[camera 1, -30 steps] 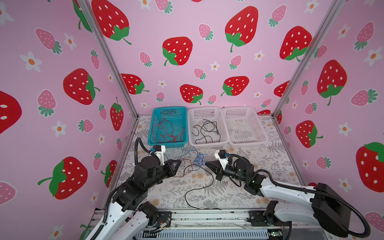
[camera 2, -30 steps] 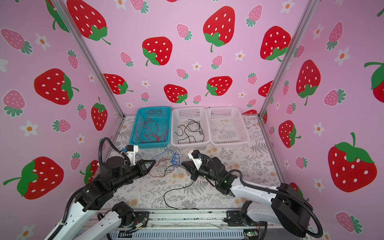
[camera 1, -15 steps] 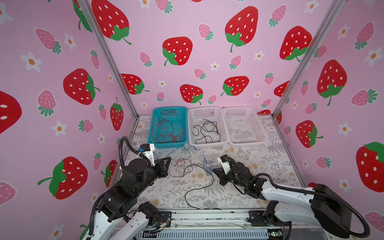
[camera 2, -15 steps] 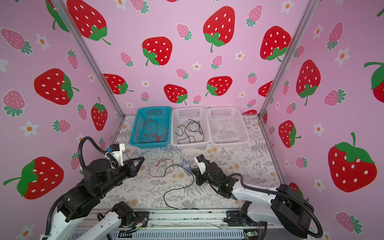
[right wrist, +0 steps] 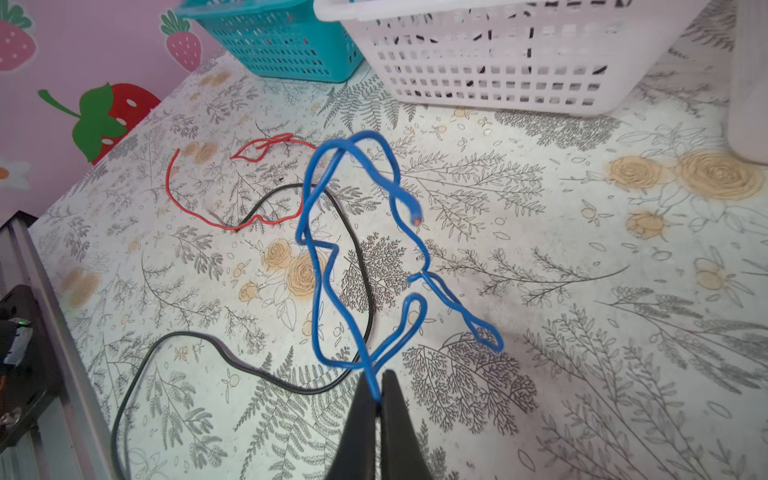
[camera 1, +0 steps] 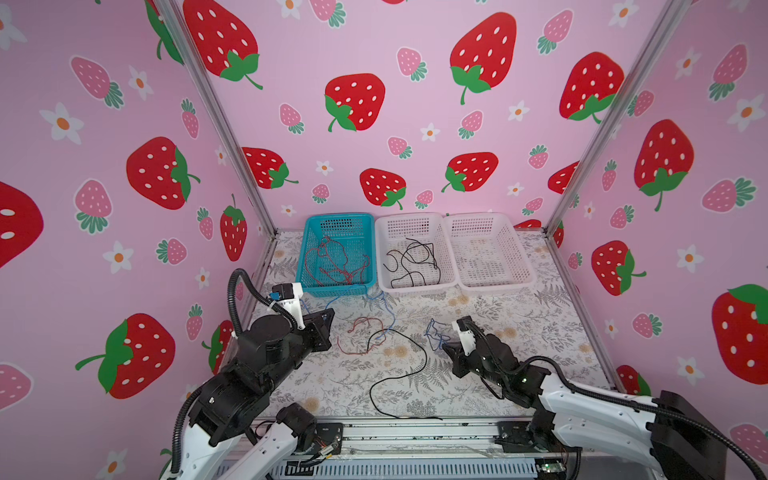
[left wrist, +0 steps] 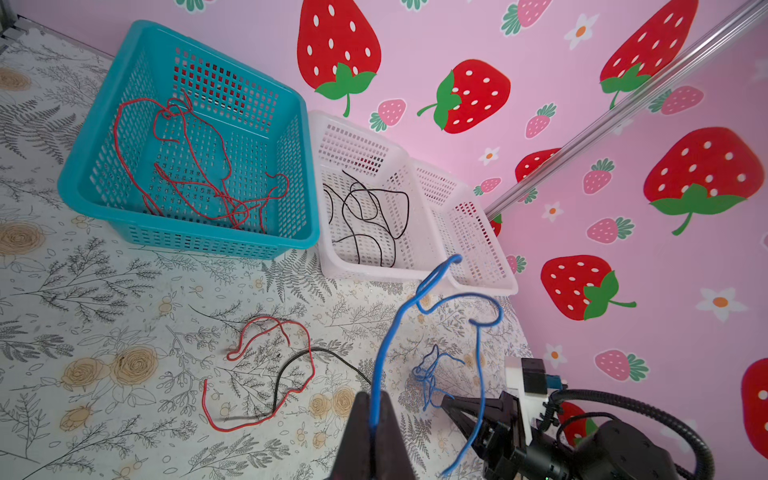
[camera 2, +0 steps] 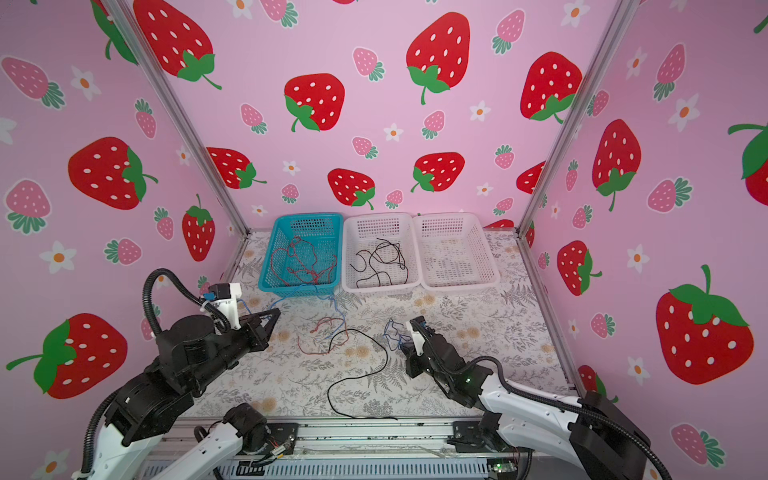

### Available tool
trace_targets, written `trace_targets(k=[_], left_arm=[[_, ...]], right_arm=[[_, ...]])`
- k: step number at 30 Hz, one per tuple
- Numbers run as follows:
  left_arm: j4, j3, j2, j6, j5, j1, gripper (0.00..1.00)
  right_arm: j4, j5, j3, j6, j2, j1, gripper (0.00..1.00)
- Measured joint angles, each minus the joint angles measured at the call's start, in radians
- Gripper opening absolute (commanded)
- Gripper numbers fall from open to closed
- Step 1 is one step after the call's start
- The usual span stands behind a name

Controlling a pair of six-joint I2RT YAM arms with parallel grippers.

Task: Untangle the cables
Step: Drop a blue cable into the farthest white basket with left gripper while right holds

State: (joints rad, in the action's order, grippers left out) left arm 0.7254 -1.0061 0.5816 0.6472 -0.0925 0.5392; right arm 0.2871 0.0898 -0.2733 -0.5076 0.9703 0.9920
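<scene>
Looked through every view and honestly there's no text, label, brand or number I can read anywhere.

Black-and-white arms [camera 1: 590, 411], black tapered fingers [right wrist: 359, 432]

Three baskets [camera 1: 417, 286] stand side by side behind the cables [camera 1: 388, 330].
</scene>
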Motion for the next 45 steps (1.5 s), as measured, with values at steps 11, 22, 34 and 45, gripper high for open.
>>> trace_targets(k=[11,22,34,45], left_arm=[[-0.078,-0.296,0.445,-0.069,0.135,0.000,0.00],[-0.134,-0.775,0.962,-0.117,0.282,0.034,0.00],[-0.084,-1.400,1.510,-0.156,0.332,0.178,0.00],[-0.134,-1.511,1.756,-0.140,0.327,0.199,0.00]], right_arm=[[0.063,0.004,0.180,0.004,-0.381,0.000,0.00],[0.076,0.010,0.224,0.007,-0.478,0.000,0.00],[0.019,0.009,0.233,0.011,-0.698,0.000,0.00],[-0.018,-0.024,0.235,0.010,-0.808,0.000,0.00]])
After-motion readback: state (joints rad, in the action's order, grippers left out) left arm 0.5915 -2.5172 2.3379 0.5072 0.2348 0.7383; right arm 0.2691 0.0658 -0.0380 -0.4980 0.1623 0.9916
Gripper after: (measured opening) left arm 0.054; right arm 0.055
